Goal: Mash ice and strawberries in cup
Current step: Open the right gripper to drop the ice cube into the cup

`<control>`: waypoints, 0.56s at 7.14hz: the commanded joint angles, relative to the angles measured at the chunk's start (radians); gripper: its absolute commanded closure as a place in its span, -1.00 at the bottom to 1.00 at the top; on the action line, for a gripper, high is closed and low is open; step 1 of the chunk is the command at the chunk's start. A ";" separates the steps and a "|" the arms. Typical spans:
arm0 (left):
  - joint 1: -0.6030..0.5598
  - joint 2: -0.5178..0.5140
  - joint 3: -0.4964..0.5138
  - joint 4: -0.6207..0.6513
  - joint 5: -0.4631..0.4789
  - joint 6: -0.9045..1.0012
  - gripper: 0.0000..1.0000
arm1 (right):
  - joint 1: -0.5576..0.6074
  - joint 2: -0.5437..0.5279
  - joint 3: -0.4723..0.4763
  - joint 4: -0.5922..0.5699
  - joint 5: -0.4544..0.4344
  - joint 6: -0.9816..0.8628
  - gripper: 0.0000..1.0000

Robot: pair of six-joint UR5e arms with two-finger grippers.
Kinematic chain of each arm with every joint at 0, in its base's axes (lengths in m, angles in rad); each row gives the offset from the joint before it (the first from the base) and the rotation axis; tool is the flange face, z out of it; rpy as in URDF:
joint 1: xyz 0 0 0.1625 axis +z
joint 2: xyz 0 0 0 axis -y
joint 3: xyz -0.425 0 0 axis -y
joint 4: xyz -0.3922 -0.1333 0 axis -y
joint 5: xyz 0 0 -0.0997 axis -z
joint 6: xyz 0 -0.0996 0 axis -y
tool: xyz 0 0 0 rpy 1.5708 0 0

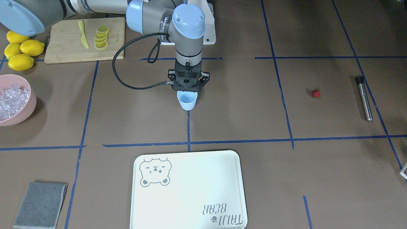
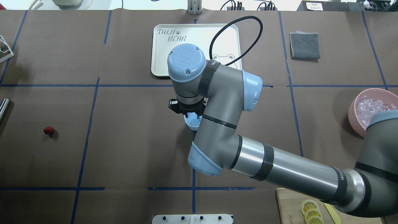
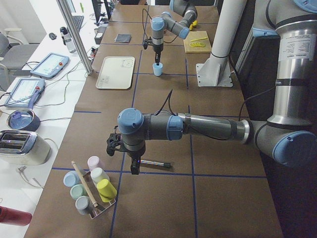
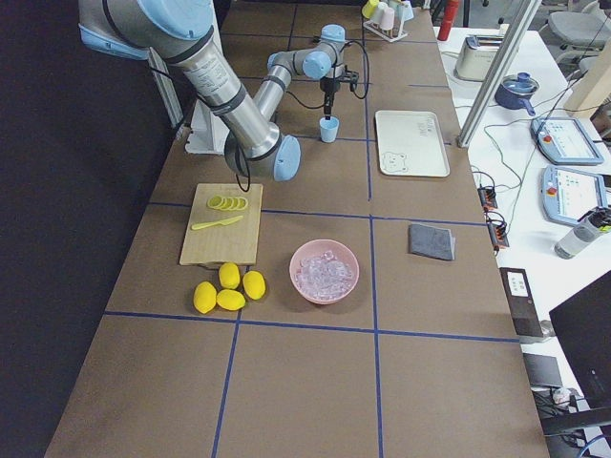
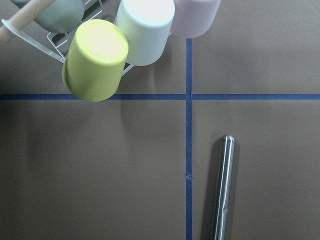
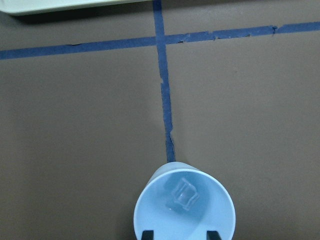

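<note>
Pale blue cup (image 6: pixel 184 212), one ice cube (image 6: pixel 183 194) inside; my right tool (image 6: pixel 180 234), spread over its rim, could tip it. Left tool (image 3: pixel 133 167): can't tell.

Right pincer (image 4: pixel 328 112) is seen hung point-down directly over a small pale blue tapered plastic cup (image 4: pixel 328 130); the jaws are partly open. A white rectangular tray (image 4: pixel 410 143) is noted near the pincer, to its right in this view.

Logged well apart from the pincer, camera-ward:
- bamboo cutting board (image 4: pixel 224 246) with lemon slices (image 4: pixel 227 202)
- four whole yellow lemons (image 4: pixel 227 288)
- round pink bowl (image 4: pixel 294 265) filled with clear ice cubes (image 4: pixel 325 274)
- grey folded cloth (image 4: pixel 431 241)
</note>
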 commanded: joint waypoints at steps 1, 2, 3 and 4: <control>0.000 0.000 0.000 0.000 0.000 -0.001 -1.00 | 0.000 -0.001 0.002 0.000 -0.006 -0.003 -0.96; 0.000 -0.002 -0.002 0.000 0.000 -0.001 -1.00 | 0.008 -0.001 0.015 0.000 -0.006 -0.003 -0.98; 0.000 -0.002 -0.002 0.000 0.000 -0.001 -1.00 | 0.040 -0.018 0.080 -0.011 0.002 -0.004 -0.98; 0.000 -0.002 -0.002 0.000 0.000 -0.002 -1.00 | 0.069 -0.094 0.211 -0.040 0.005 -0.022 -0.98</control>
